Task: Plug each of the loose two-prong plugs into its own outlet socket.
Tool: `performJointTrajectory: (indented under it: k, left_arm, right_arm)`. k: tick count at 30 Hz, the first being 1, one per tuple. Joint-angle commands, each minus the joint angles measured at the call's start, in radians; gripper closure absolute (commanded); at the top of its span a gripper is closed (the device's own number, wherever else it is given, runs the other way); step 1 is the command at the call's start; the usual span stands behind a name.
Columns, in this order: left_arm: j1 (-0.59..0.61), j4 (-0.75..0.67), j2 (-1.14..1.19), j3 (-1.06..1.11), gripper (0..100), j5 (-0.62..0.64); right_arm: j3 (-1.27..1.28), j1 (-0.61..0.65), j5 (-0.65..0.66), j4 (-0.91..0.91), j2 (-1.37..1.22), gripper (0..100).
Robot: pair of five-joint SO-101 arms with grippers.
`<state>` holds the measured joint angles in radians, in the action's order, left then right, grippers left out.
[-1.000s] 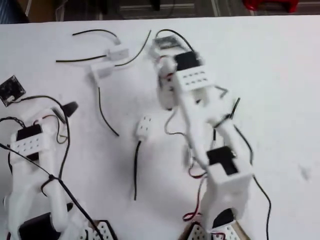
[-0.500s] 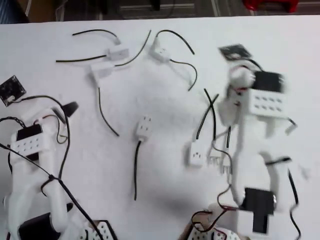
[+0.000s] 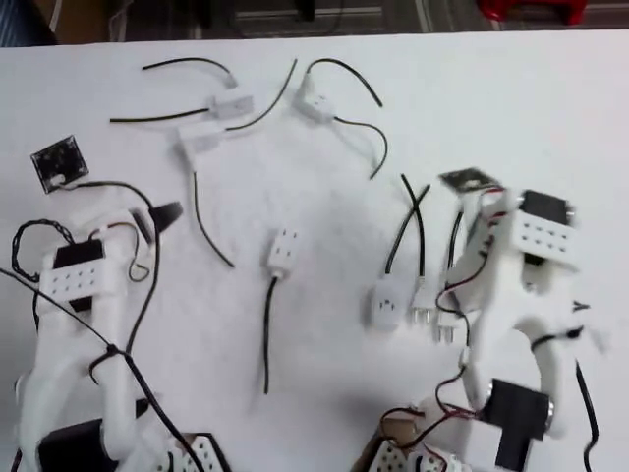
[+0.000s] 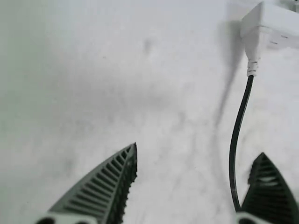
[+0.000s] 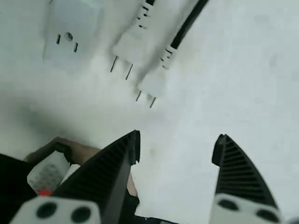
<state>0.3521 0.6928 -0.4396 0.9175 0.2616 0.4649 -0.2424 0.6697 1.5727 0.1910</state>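
- While my right end effector (image 5: pixel 177 136) hangs wide open and empty over the tabletop (image 5: pixel 252 70), two loose plugs (image 5: pixel 133 46) lie side by side just beyond it.
- They look light, rigid and slick; I'd pinch a moulded body across its flat sides, never the limp cord (image 5: pixel 187 23).
- Beside them sits an outlet socket (image 5: pixel 70 30).
- My left end effector (image 4: pixel 197 150), also open and empty, faces another socket (image 4: pixel 271 25).
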Motion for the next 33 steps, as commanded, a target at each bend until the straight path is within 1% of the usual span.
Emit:
performJointTrajectory:
  k: [1, 4, 8, 11, 15, 17, 21, 23, 26, 29, 31, 33]
  left_arm:
    - [-0.01, 0.009, -0.033, -0.017, 63, -0.006]
    - [-0.01, 0.009, -0.033, -0.017, 63, -0.006]
    - [-0.01, 0.009, -0.033, -0.018, 63, -0.006]
    - [-0.01, 0.009, -0.033, -0.017, 63, -0.006]
    - [-0.01, 0.009, -0.033, -0.017, 63, -0.006]
    - [-0.01, 0.009, -0.033, -0.017, 63, -0.006]
    - [-0.008, 0.009, -0.033, -0.015, 63, -0.006]
    - [-0.008, 0.009, -0.033, -0.015, 63, -0.006]
    - [-0.007, 0.009, -0.033, -0.015, 63, -0.006]
    - [-0.005, 0.009, -0.033, -0.015, 63, -0.006]
    - [-0.005, 0.009, -0.033, -0.015, 63, -0.006]
    - [-0.005, 0.009, -0.033, -0.015, 63, -0.006]
  right_arm:
    - [0.026, 0.087, -0.097, -0.096, -0.067, 74.8]
    - [0.028, 0.171, -0.187, -0.142, -0.145, 74.8]
    - [0.026, 0.255, -0.259, -0.22, -0.226, 74.8]
    - [0.029, 0.259, -0.296, -0.298, -0.289, 74.8]
    - [0.018, 0.225, -0.295, -0.349, -0.381, 75.2]
    - [-0.021, 0.2, -0.295, -0.343, -0.427, 79.3]
    - [-0.109, 0.14, -0.295, -0.337, -0.518, 93.8]
    - [-0.164, 0.124, -0.293, -0.286, -0.545, 98.3]
    - [-0.272, 0.124, -0.287, -0.131, -0.549, 97.7]
    - [-0.416, 0.139, -0.215, 0.053, -0.519, 97.9]
    - [-0.52, 0.153, -0.193, 0.157, -0.492, 97.9]
    - [-0.574, 0.153, -0.212, 0.153, -0.435, 97.9]
